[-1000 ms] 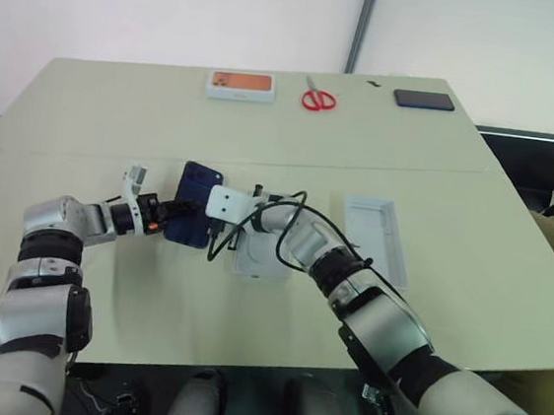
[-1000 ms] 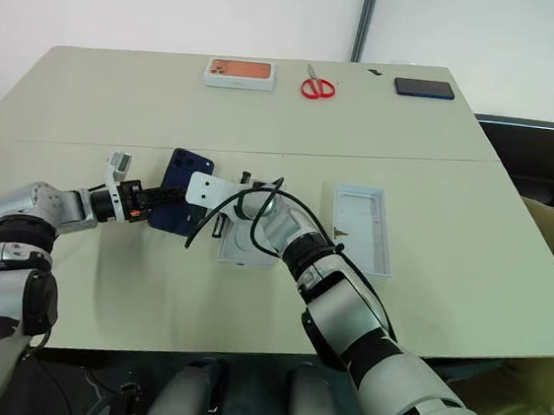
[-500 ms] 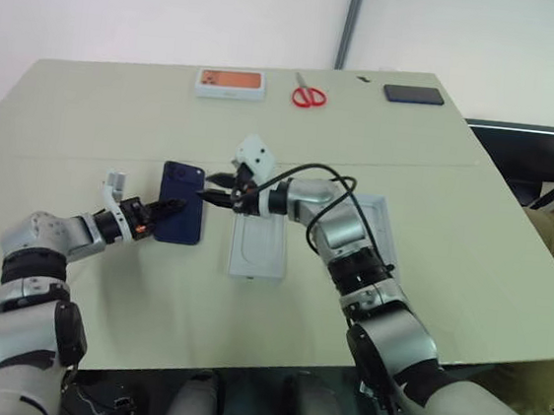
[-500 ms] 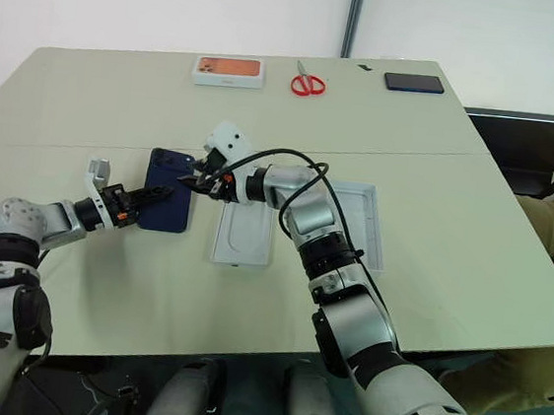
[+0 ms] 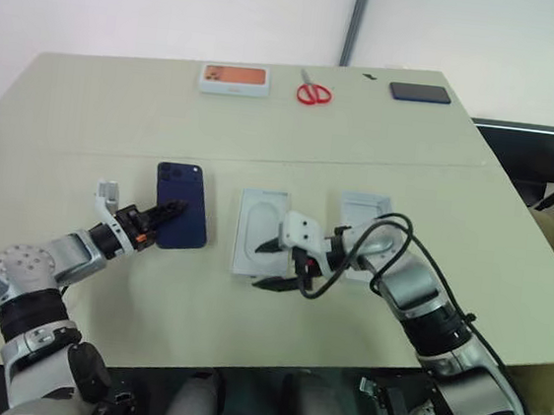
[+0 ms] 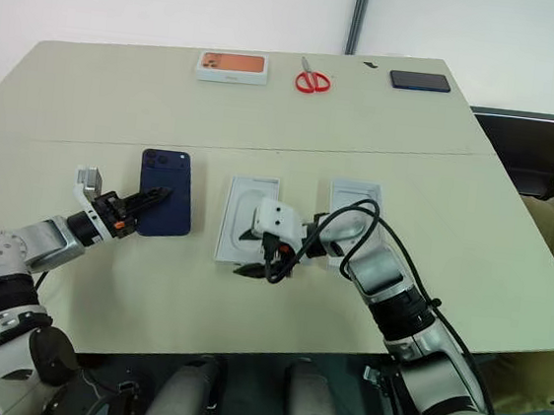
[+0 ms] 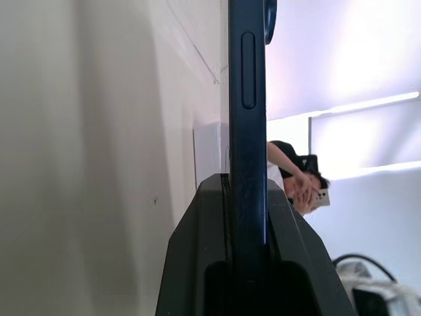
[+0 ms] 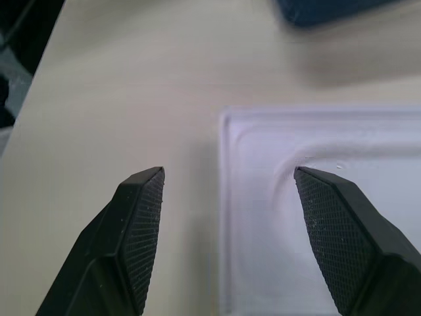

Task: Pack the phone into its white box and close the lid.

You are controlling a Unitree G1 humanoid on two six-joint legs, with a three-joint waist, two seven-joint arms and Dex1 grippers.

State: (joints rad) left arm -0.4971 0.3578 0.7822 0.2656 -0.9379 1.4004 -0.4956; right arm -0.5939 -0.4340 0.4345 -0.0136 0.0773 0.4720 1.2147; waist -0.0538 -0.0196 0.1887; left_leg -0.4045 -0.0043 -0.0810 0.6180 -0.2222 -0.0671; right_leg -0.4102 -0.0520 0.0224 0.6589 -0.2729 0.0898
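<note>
Now, operator, on your left you see the left claw (image 5: pixel 162 217) clenched on the left edge of the phone (image 5: pixel 179 219), which is held back side up above the bench (image 5: pixel 117 121). To the right of the phone lies the white box, its pale inside facing up. Your right claw (image 5: pixel 269 264) hangs with its fingers (image 8: pixel 141 224) spread apart over the near corner of the white box, grasping nothing. Further right, partly behind the right arm, sits the lid, without the phone in it.
</note>
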